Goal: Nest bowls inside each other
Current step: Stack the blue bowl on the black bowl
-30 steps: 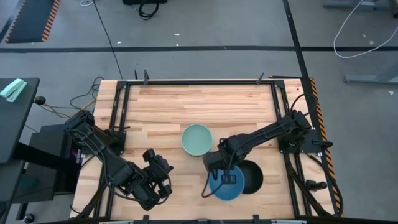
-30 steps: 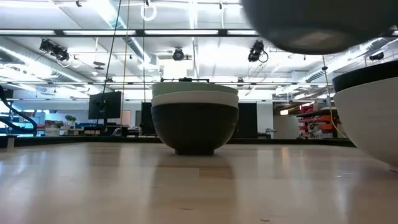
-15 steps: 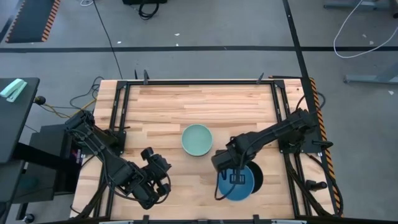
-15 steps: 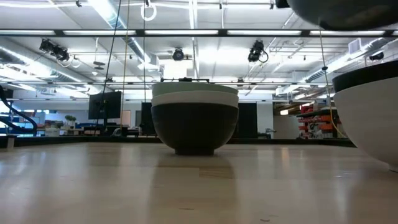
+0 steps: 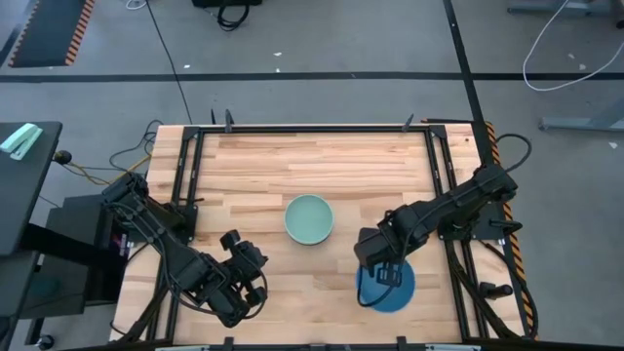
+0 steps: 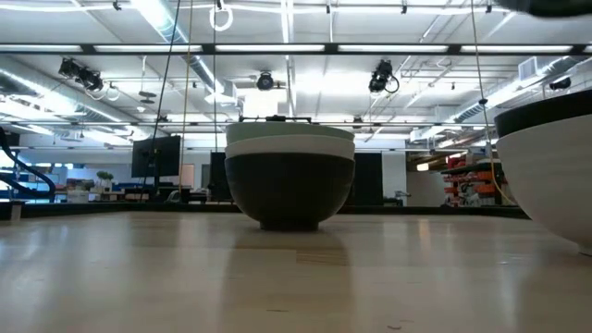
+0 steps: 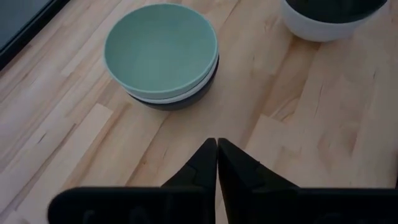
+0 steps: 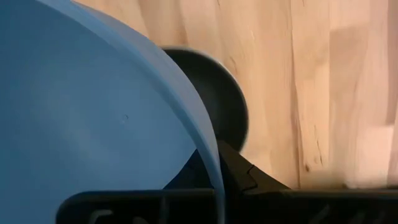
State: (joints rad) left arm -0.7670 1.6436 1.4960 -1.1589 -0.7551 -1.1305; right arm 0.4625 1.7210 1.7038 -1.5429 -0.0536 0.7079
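A stack of three bowls, mint green (image 5: 309, 218) in white in black, stands on its black base mid-table (image 6: 289, 176) (image 7: 160, 53). A black bowl nested in a white one (image 7: 329, 15) stands near the right, white wall (image 6: 550, 185) on the wood. My right gripper (image 5: 390, 276) (image 8: 214, 158) is shut on the blue bowl (image 5: 387, 288) (image 8: 93, 124) right above that pair; the black bowl's inside (image 8: 214, 99) shows beneath it. My left gripper (image 5: 241, 283) (image 7: 216, 148) waits shut near the table's near-left. My right gripper pinches the blue bowl's rim (image 8: 213, 152), one finger inside the bowl and one finger (image 8: 239, 171) outside its wall. The fingers come from above, pointing down. The bowl is lifted clear, over the black bowl in the white one.
Black metal frame rails (image 5: 190, 175) (image 5: 444, 175) run along the table's left and right sides. Bare wood (image 5: 312, 161) lies toward the far edge and between the two stacks.
My right gripper has carried the blue bowl toward the table's right edge and upward. The bowl has gone from beside the black-in-white pair to over it, covering the black bowl in the high view and rising almost out of the low view.
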